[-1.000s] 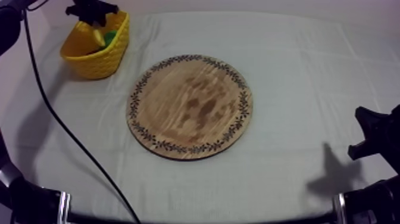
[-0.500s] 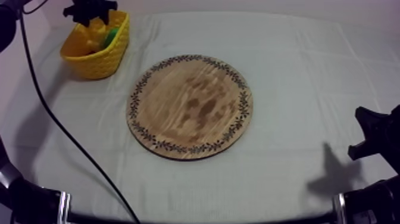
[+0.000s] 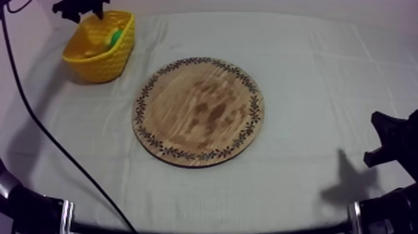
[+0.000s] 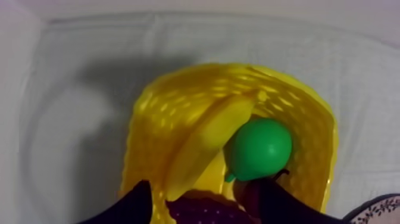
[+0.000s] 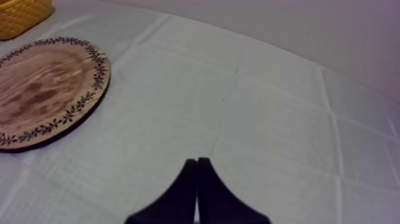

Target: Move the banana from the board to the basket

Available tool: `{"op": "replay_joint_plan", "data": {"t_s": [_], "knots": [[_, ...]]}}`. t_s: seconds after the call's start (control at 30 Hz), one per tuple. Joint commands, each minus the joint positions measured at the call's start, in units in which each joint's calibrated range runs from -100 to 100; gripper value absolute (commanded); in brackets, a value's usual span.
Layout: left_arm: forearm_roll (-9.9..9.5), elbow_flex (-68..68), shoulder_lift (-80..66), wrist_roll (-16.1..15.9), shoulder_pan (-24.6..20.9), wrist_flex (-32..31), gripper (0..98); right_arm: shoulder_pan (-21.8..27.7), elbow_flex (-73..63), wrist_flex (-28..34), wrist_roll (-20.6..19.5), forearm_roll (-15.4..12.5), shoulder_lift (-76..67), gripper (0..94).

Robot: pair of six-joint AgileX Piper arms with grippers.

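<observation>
Hovering with the left gripper (image 4: 201, 189) spread apart just over the woven yellow plastic basket (image 4: 315, 113) holding the curved yellow toy banana (image 4: 205, 140) beside a round green toy fruit (image 4: 261, 149), could clip the rim and tip it if drawn away low across the creased grey-white desk cloth (image 3: 311, 56), right gripper (image 5: 197, 162) pinched together, plain pale wall (image 5: 297, 24) beyond.

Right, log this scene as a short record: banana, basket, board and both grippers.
banana: lying in the yellow basket, beside the pear
yellow basket: far left of the cloth, apart from the wooden board
wooden board: mid-table, nothing on it
left gripper: above the basket, open, holding nothing
right gripper: low over the cloth, right of the board, shut on nothing
task: banana already in the basket
</observation>
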Motion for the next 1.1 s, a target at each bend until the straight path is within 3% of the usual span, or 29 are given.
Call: {"op": "replay_joint_plan", "data": {"t_s": [0.0,0.4,0.93,1.07], "knots": [[0.05,2.01,-3.59,-0.13,-0.06,-0.41,64.5,0.0,-0.03,0.04,-0.03,0.0,0.0,0.3],[1.06,16.21,-24.87,-2.16,-0.39,-1.09,46.5,0.0,-0.03,0.04,-0.03,0.0,0.0,0.3],[1.28,42.2,-57.31,-6.01,-0.16,-3.85,5.9,0.0,-0.03,0.04,-0.03,0.0,0.0,0.3],[1.31,48.44,-65.59,-6.81,-0.86,-4.29,1.5,0.0,-0.03,0.04,-0.03,0.0,0.0,0.3]]}}
